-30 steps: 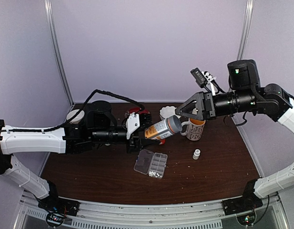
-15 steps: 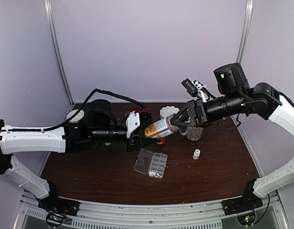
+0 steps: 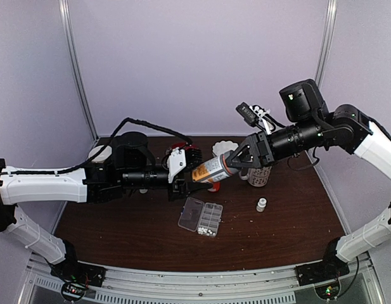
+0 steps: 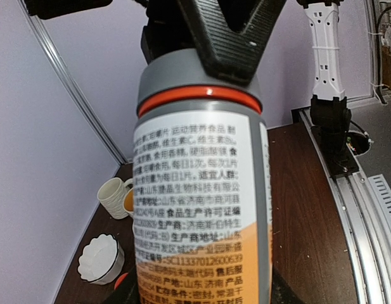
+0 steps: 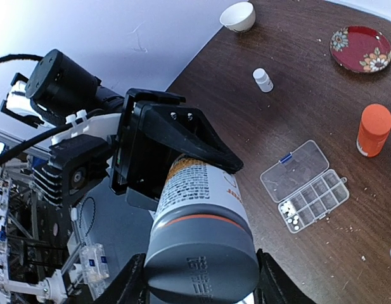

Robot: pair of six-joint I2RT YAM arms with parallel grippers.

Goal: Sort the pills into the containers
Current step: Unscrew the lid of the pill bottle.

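My left gripper (image 3: 194, 176) is shut on a large bottle (image 3: 211, 171) with a white-and-orange label and a grey cap, held tilted above the table. My right gripper (image 3: 233, 163) is closed round that cap (image 5: 201, 269), one finger (image 5: 133, 285) on each side. The bottle fills the left wrist view (image 4: 198, 209), with the right gripper's black fingers (image 4: 227, 38) over its cap. The clear pill organizer (image 3: 201, 216) lies open below the bottle and shows in the right wrist view (image 5: 304, 187). Several white pills (image 5: 290, 212) sit in its end cells (image 3: 206, 231).
A small white bottle (image 3: 262, 204) stands right of the organizer. A mug (image 3: 261, 177) and a white scalloped bowl (image 3: 225, 148) stand behind the bottle. An orange bottle (image 5: 375, 130) and a red plate (image 5: 360, 49) sit near the middle, and a white bowl at the left.
My right arm swung left and down to the bottle, and its jaws came round the grey cap. The left arm and the bottle stayed still.
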